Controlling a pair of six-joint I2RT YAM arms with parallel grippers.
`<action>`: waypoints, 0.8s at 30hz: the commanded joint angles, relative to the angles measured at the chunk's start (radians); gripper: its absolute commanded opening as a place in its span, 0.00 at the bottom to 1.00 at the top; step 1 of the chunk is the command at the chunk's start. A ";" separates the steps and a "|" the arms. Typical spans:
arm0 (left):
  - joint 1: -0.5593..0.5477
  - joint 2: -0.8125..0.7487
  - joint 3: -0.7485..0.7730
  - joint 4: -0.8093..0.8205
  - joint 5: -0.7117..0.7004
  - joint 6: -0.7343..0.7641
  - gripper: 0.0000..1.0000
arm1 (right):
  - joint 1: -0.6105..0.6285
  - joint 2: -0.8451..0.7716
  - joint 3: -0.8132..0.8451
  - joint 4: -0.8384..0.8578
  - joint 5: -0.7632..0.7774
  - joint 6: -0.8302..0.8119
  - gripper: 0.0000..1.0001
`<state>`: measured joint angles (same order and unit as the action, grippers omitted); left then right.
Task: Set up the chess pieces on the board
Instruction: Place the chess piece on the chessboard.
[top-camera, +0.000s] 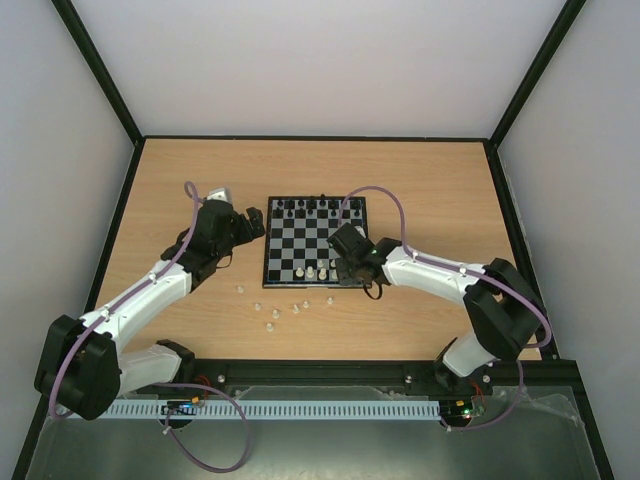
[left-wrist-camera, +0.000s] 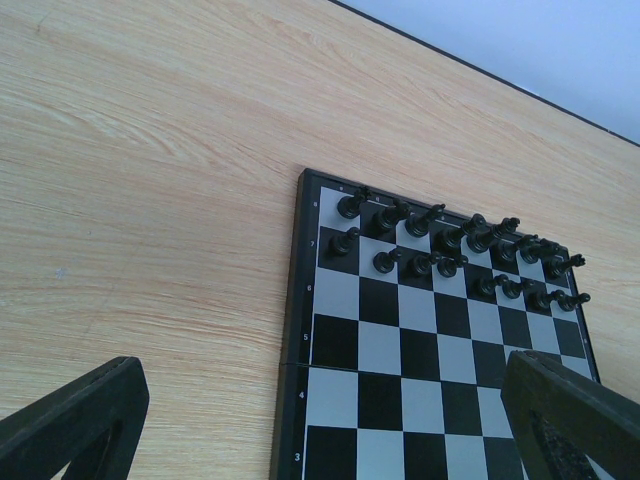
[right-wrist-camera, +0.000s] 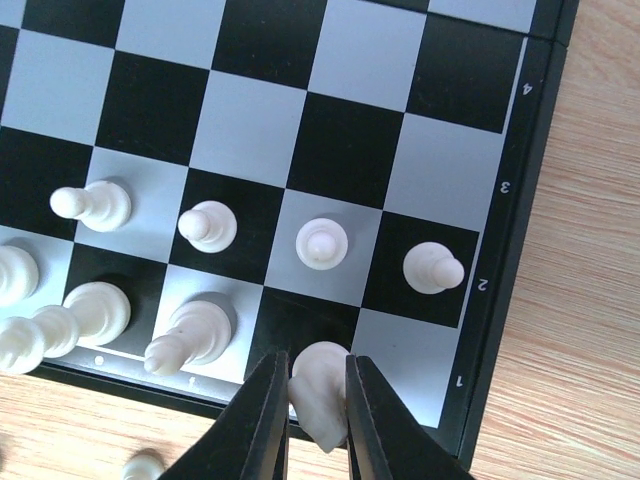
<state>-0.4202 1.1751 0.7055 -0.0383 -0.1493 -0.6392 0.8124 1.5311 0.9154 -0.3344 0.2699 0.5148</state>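
Seen from above, the right arm (top-camera: 430, 270) hides the near right corner of the board (top-camera: 290, 250). The chess piece (right-wrist-camera: 320, 392) is half covered, its kind unclear. It is pinched between the right jaws over the board's nearest row, by that corner. The left jaws stand wide over the tabletop (top-camera: 420, 180), left of the board. Loose white pieces (top-camera: 272, 313) lie nearer.

Chess pieces (right-wrist-camera: 322, 243) stand near-side on the board (right-wrist-camera: 340, 150) — others (top-camera: 270, 312) lie on the table (top-camera: 400, 322) before it.

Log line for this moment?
right gripper: shut on white chess piece at board near row | left gripper: open | loose white pieces on table
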 joint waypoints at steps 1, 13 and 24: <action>0.006 -0.003 -0.003 0.011 0.001 0.000 0.99 | -0.006 0.031 0.013 -0.012 -0.011 -0.019 0.15; 0.006 0.001 -0.003 0.011 -0.004 0.001 0.99 | -0.013 0.074 0.020 0.016 -0.032 -0.029 0.15; 0.006 0.000 -0.003 0.011 -0.006 0.002 0.99 | -0.019 0.075 0.023 0.019 -0.041 -0.031 0.16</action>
<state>-0.4202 1.1751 0.7055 -0.0376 -0.1497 -0.6388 0.7994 1.5974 0.9234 -0.2852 0.2367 0.4953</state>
